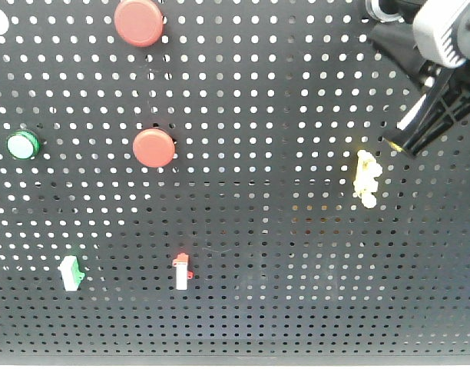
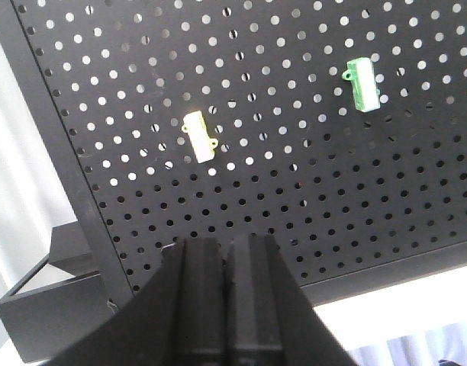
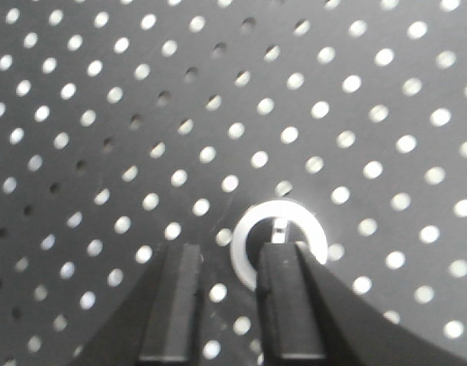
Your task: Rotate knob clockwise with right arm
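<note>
1. The right gripper point(image 3: 230, 259) has its two black fingers spread. Bare pegboard point(image 3: 104, 137) shows through the gap between them, so they pinch nothing.
2. The knob point(image 3: 245, 229) sits right at the tip of the right-hand finger point(image 3: 291, 305), not in the gap. That finger covers the lower part of its silver-white collar. A short bar shows at the centre, just above the fingertip. I cannot tell whether the finger touches the knob.
3. The pose looks like a lining-up step. The fingers point straight at the panel so they can straddle the knob, but the gap lies left of it. The turn has probably not begun.
4. The next move likely calls for a small shift right to centre the knob, then closing on it and rolling the wrist clockwise. Closing from here would risk a finger skidding off the collar.
5. In the front view the right gripper point(image 1: 400, 142) reaches down from the upper right, its tips at the board. The knob shows at the top edge there, just above the upper fingertip.
6. A yellow clip point(image 1: 365, 178) sits just below and to the left of those tips.
7. Far to the left, the left gripper point(image 2: 226, 305) has its fingers pressed together. It hangs clear of the panel, out of the way.
</note>
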You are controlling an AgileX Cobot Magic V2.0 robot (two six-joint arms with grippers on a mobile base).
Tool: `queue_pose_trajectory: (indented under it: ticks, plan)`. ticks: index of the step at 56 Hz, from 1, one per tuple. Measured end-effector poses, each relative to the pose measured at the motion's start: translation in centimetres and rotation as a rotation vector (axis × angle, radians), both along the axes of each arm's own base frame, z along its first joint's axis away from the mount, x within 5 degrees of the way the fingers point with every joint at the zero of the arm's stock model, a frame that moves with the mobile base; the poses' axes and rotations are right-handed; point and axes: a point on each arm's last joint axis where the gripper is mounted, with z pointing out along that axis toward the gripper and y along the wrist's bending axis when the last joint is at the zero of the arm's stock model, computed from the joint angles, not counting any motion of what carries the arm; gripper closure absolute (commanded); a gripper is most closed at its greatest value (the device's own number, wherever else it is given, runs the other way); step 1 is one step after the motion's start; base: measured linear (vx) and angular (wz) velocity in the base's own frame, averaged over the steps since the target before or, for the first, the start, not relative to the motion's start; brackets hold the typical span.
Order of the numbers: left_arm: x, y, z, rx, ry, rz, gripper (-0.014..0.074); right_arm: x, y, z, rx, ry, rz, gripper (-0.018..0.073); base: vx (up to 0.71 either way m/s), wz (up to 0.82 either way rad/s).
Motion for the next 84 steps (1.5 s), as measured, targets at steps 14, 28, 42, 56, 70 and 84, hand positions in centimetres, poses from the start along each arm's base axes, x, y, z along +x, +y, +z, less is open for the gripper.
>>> queue_pose_trajectory:
  ticks: [14, 28, 42, 56, 70, 84]
  plan:
    - [0.0, 0.0, 0.0, 0.0, 0.0, 0.0, 0.0603, 0.2, 0.1, 0.1, 0.02, -0.013, 0.006, 0.0302, 0.0, 0.0]
    - [0.0, 0.0, 0.0, 0.0, 0.0, 0.0, 0.0603, 0.9, 0.5, 0.1, 0.049, -0.04, 0.016, 0.0302, 0.0, 0.0]
    - [0.0, 0.0, 0.0, 0.0, 0.0, 0.0, 0.0603, 1.2, 0.5, 0.0, 0.054, -0.041, 0.011, 0.0302, 0.0, 0.0]
    - [0.0, 0.0, 0.0, 0.0, 0.0, 0.0, 0.0603, 1.9, -1.1, -0.3, 0.152, 0.034, -0.039, 0.0316, 0.0, 0.0]
    - [0.0, 0.0, 0.0, 0.0, 0.0, 0.0, 0.0603, 2.1, -1.3, -1.0, 0.139, 0.105, -0.055, 0.0327, 0.0, 0.0]
    - [0.0, 0.0, 0.0, 0.0, 0.0, 0.0, 0.0603, 1.8, -1.4, -1.0, 0.14, 0.117, -0.056, 0.0326, 0.0, 0.0]
